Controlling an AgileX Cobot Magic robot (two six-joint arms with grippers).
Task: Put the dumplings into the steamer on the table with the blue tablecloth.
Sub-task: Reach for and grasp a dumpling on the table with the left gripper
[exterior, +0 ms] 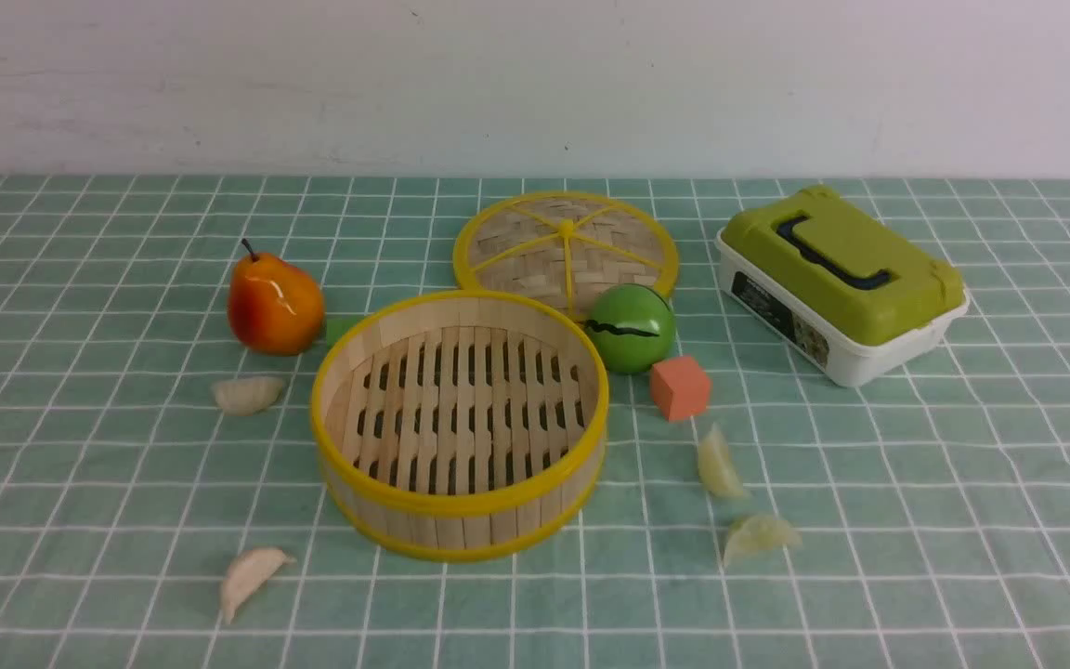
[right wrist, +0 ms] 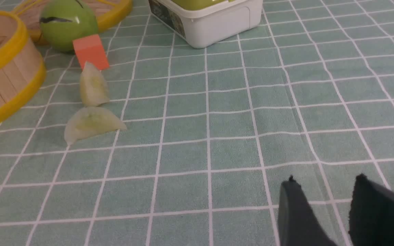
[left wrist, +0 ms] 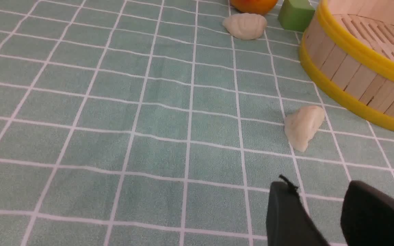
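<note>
Because the steamer (exterior: 459, 506) sits open and empty mid-tabletop (exterior: 80, 465) with two dumplings (exterior: 248, 394) lying either side, I judge one pair per arm; left fingers (left wrist: 286, 212) and right fingers (right wrist: 296, 212) hover parted, holding nothing.

Teal white-gridded tablecloth (exterior: 80, 483), yellow-rimmed tan steamer (exterior: 461, 531), cream and pale-green dumplings (exterior: 248, 394), orange-red pear (exterior: 273, 302), green ball (exterior: 630, 327), salmon cube (exterior: 680, 387)

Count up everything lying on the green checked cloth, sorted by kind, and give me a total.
Dumplings: 4
Steamer basket: 1
Woven lid: 1
Pear: 1
Green ball: 1
Blocks: 2
Lidded box: 1
Total: 11
</note>
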